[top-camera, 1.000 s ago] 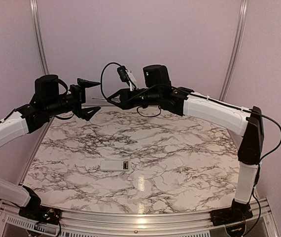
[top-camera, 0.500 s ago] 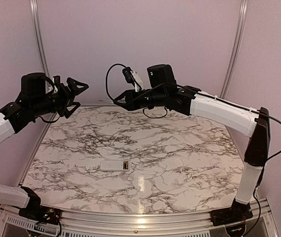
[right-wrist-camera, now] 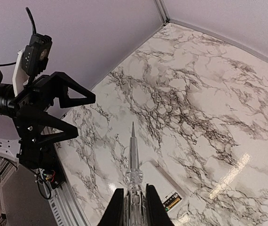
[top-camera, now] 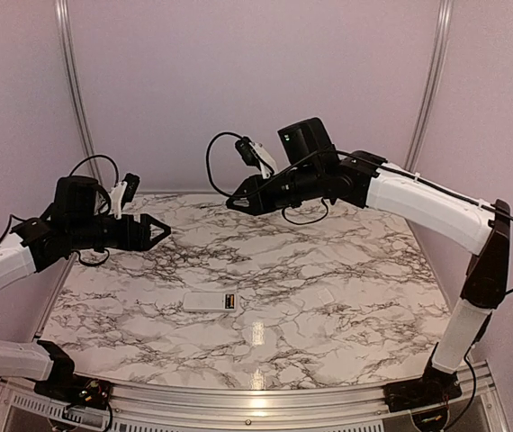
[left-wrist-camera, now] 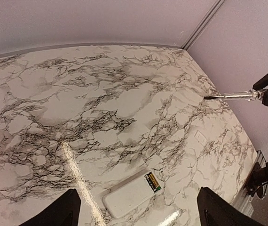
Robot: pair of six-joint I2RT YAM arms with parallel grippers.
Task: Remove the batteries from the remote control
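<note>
One step looks done: the remote (top-camera: 210, 301) lies uncovered toward the tabletop's near edge, batteries (left-wrist-camera: 153, 182) not yet out. Left gripper (top-camera: 159, 230) hangs spread and empty; right gripper (right-wrist-camera: 134, 197) clamps a tool (right-wrist-camera: 132, 150).

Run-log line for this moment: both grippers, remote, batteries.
left gripper: open, raised, empty | right gripper: shut on thin clear tool, raised | remote control: flat on table | batteries: in recess

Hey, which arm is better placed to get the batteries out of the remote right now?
Probably the right. The right gripper is shut on a slim pointed tool that could lever the batteries out of the remote control and its open recess. The left gripper is open and empty.
</note>
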